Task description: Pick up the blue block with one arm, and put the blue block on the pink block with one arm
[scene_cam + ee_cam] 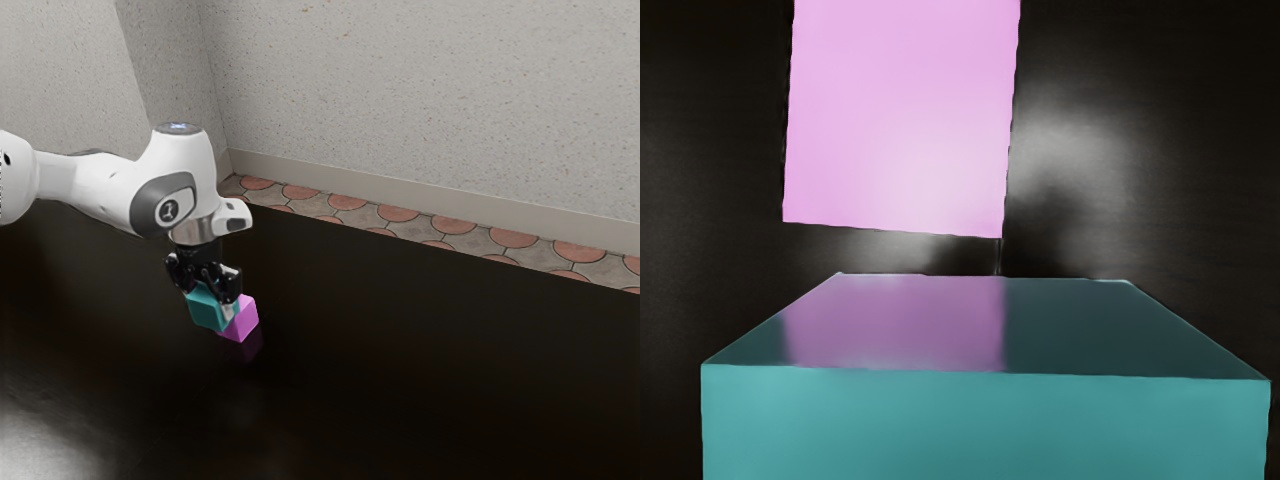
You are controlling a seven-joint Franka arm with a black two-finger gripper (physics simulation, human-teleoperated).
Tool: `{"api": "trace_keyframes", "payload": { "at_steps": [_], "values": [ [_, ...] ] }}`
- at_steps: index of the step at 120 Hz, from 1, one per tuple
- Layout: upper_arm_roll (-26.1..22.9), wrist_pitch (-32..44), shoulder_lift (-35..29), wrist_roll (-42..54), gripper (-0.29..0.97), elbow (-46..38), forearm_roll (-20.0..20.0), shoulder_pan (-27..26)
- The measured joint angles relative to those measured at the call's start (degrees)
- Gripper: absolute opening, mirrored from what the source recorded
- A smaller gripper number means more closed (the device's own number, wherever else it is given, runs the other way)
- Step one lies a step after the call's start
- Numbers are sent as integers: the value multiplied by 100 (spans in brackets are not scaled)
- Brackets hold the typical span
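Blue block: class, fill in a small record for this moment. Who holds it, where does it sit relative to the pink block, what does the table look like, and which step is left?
holder: fingers shut on the blue block from two sides
blue block: held beside the pink block, not on top of it
pink block: resting on the table, top uncovered
table: dark, glossy
step left: probably raise the blue block over the pink block and set it down

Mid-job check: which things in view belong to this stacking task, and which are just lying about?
Job:
- blue block, gripped in the tool
- pink block, on the table beside it

Not part of it:
- dark table
- tiled floor
- wall
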Motion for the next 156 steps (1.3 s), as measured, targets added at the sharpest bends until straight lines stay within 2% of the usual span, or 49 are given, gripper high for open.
{"api": "trace_keyframes", "payload": {
  "at_steps": [29,57,96,114,134,139,148,156],
  "values": [
    [12,-533,1017,418,35,1303,97,258],
    [7,-810,1471,740,35,1776,221,205],
    [-19,-956,1506,1090,59,1867,362,193],
    [-179,-1210,908,1209,63,1895,363,216],
    [-331,-1902,-572,1770,66,1978,303,260],
    [-472,-2209,-793,1960,66,2250,308,349],
    [-1019,-2687,-1066,2271,67,2585,449,583],
    [-1282,-2993,-1127,2517,67,2779,590,201]
  ]
}}
